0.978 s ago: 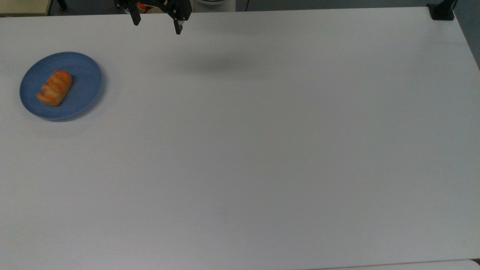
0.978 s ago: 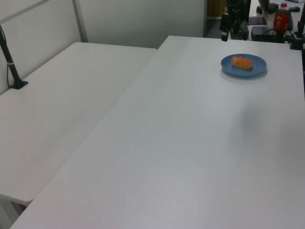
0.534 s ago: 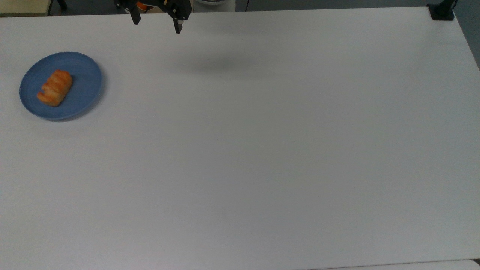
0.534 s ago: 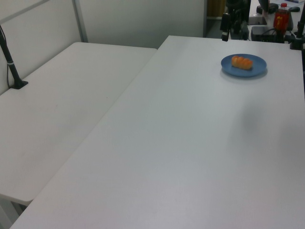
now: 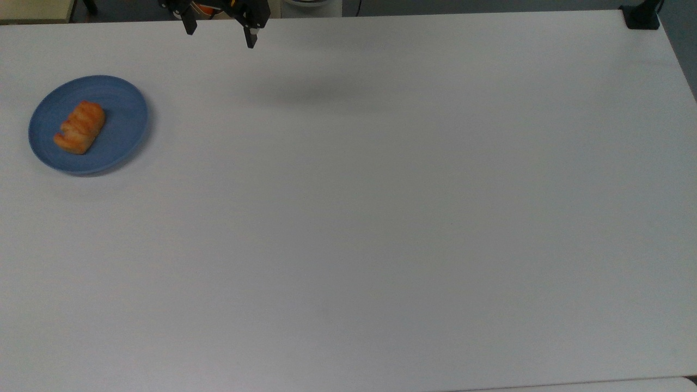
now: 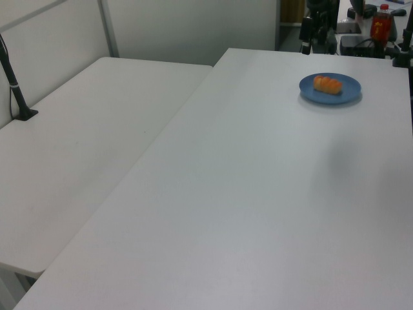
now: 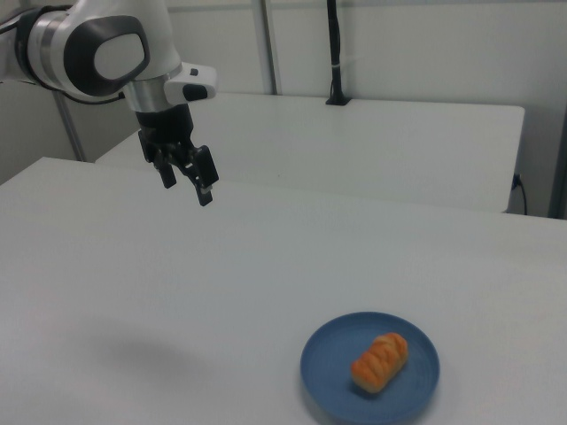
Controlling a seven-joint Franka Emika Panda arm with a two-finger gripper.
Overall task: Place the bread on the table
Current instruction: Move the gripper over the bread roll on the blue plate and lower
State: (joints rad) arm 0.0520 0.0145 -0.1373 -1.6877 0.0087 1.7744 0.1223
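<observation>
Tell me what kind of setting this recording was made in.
Probably a robotics lab or workroom: a robot arm's gripper hangs open over a bare white table holding just a blue plate with the bread; camera poles are clamped to the tables.

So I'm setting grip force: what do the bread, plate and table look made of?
Bread: golden-orange, ridged top with a slight glaze; real pastry or a plastic replica, the look leaves it open.
Plate: matte blue with faint concentric rings; probably plastic or glazed ceramic.
Table: smooth, matte white top, likely laminate.
</observation>
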